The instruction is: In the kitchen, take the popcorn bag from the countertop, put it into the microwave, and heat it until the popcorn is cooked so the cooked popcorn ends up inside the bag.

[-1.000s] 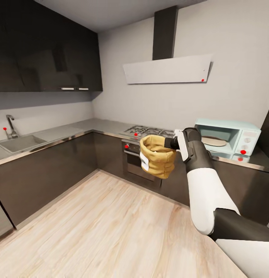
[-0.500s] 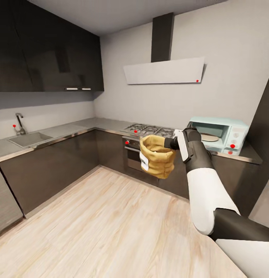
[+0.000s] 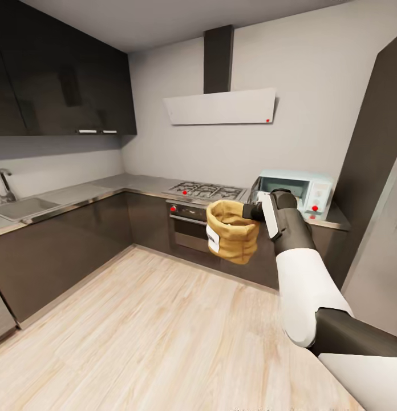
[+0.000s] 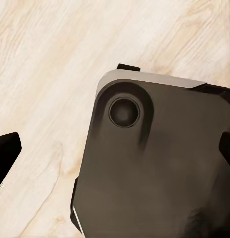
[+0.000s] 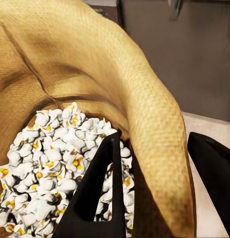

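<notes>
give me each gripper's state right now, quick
Left gripper: open, empty.
Right gripper: closed on the rolled rim of the mustard-tan crumpled paper popcorn bag, one finger inside, one outside.
</notes>
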